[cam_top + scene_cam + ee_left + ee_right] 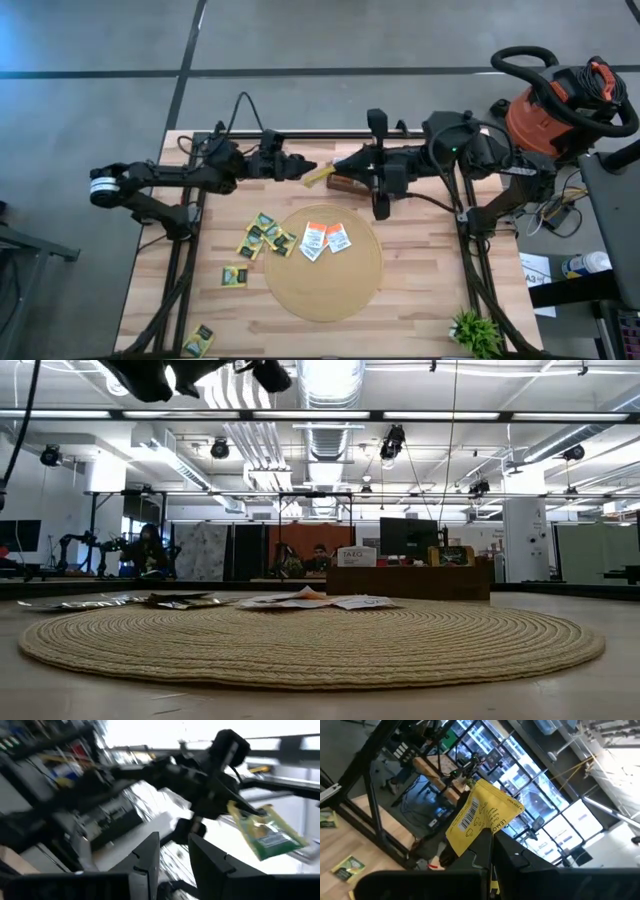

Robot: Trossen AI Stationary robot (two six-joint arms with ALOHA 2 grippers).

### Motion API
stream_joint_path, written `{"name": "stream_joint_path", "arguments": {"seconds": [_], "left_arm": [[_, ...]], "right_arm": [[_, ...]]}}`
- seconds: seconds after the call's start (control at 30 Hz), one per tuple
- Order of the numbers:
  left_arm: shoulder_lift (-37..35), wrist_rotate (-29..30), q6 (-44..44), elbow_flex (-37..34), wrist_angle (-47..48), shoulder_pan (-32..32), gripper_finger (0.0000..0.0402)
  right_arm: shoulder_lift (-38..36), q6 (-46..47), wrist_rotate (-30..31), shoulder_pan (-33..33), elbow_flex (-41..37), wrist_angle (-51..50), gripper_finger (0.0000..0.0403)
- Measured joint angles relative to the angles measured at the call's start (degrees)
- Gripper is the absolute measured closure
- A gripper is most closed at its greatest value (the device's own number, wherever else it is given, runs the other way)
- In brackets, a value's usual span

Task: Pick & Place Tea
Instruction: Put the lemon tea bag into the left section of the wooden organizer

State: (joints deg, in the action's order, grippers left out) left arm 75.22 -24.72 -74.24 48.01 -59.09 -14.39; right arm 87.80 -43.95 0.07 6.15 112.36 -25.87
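Yellow sachet [318, 175] hanging pinched in right hand [335, 167] mid-air; left hand [306, 166] facing it, fingers parted, empty. Two sachets [327, 239] sitting on mat [323, 296], several [262, 237] lying loose on tabletop [420, 290], waiting.

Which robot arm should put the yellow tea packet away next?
The left arm, probably. The right hand is already shut on the yellow tea packet, raised near the wooden box. The left hand is open and empty.

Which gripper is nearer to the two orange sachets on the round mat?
Right. The right gripper, shut on a yellow sachet, hangs just beyond the orange sachets. The left gripper is open, slightly farther to the left.
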Motion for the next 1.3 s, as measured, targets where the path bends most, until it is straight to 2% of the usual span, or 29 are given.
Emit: {"name": "stream_joint_path", "arguments": {"seconds": [0.13, 0.37, 0.47, 0.53, 0.73, 1.07, 1.3], "left_arm": [[2.5, -6.8, -4.8, 4.8, -0.3, 0.1, 0.0303], [4.6, -16.0, -8.2, 13.5, -1.1, 0.6, 0.0303], [4.9, -18.3, -10.0, 15.9, -1.0, 0.7, 0.0303], [4.9, -18.7, -11.3, 16.7, -0.9, 0.7, 0.0303], [5.1, -17.6, -14.4, 16.9, -0.9, 1.4, 0.0303], [9.2, -13.5, -14.2, 16.9, -1.2, 5.2, 0.0303], [12.0, -13.3, -14.3, 19.7, -9.0, 6.0, 0.0303]], "right_arm": [[0.1, -1.8, -0.7, 0.0, 0.0, -0.4, 0.0394], [-0.2, -2.2, -6.5, 0.3, 0.0, -0.1, 0.0394], [-0.3, -3.1, -6.6, 0.4, 0.5, 0.1, 0.0394], [-0.3, -4.2, -6.9, 0.5, 0.7, 0.4, 0.0394], [-0.3, -8.3, -13.1, 1.2, 0.8, 1.1, 0.0394], [0.0, -8.9, -13.6, 1.0, 0.8, 3.2, 0.0394], [0.4, -10.7, -11.0, 1.9, 0.8, 3.8, 0.0394]]}}
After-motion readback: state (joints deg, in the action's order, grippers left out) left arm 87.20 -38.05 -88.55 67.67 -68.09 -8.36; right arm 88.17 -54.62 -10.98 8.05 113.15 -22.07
